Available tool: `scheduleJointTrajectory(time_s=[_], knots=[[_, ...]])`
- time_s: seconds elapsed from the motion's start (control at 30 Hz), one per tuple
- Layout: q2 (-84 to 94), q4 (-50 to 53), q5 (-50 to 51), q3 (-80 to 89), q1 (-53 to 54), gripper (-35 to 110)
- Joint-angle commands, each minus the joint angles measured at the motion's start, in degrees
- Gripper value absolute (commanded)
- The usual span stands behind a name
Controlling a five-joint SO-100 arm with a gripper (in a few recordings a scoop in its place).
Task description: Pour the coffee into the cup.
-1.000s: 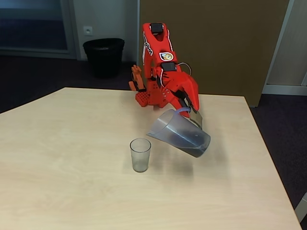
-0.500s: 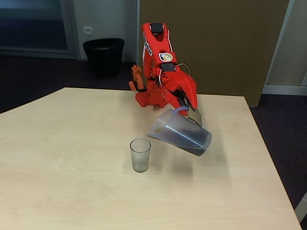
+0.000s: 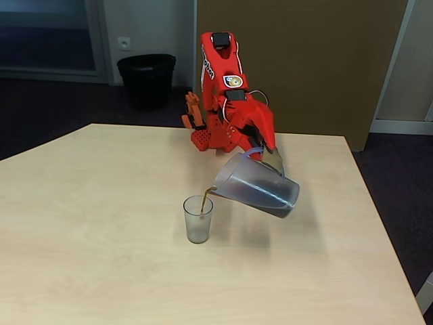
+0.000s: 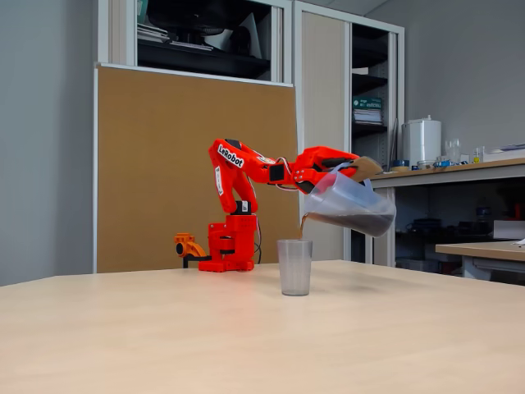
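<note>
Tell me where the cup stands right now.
In both fixed views the cup stands upright mid-table, in front of the red arm's base, just under the tilted pitcher's spout.

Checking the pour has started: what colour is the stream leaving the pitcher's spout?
Brown, a thin stream of coffee falling into the cup; clearest in this fixed view.

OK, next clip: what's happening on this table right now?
A red robot arm holds a translucent pitcher by its handle, gripper shut on it, and tips it spout-down over a small clear cup standing upright on the wooden table. A thin stream of dark coffee runs from the spout into the cup. Most of the coffee sits in the pitcher.
</note>
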Motion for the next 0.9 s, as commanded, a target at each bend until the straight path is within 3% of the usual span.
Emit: scheduleJointTrajectory(time_s=[0.0,0.87], knots=[[0.88,-3.08,1.58,0.44,-0.26,0],[1.49,-7.29,7.91,2.29,1.23,0]])
